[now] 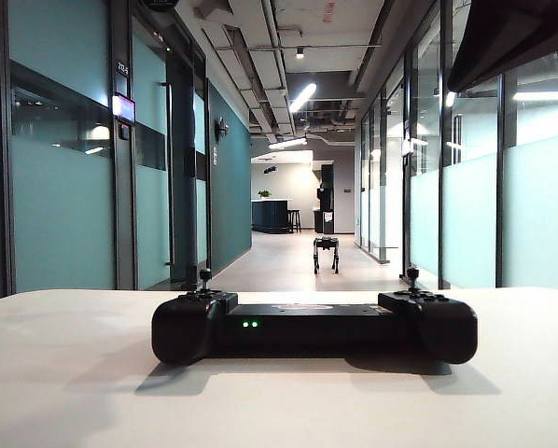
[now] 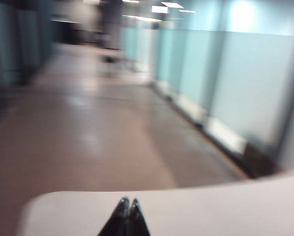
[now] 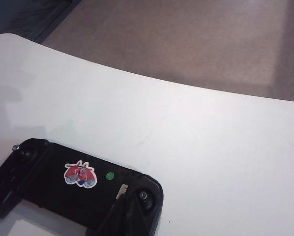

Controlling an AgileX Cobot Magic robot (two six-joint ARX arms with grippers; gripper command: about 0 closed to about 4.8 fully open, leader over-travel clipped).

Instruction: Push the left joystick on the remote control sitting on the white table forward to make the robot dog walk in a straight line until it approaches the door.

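The black remote control (image 1: 313,329) lies on the white table (image 1: 64,373) with two green lights lit. Its left joystick (image 1: 205,275) stands upright and untouched; in the right wrist view the left joystick (image 3: 16,147) is at the remote control's (image 3: 73,189) far end. My right gripper (image 3: 130,202) is shut, hovering over the other end beside the right stick (image 3: 143,195). The left gripper (image 2: 126,202) is shut on nothing above the table's (image 2: 225,206) edge, in a blurred view. Far down the corridor stands the robot dog (image 1: 326,252). Only the right gripper shows in the exterior view.
Glass walls and dark-framed doors (image 1: 181,168) line both sides of the corridor. A dark counter (image 1: 272,217) closes its far end. A dark part of an arm (image 1: 512,37) overhangs the upper right of the exterior view. The remote carries a red sticker (image 3: 79,174).
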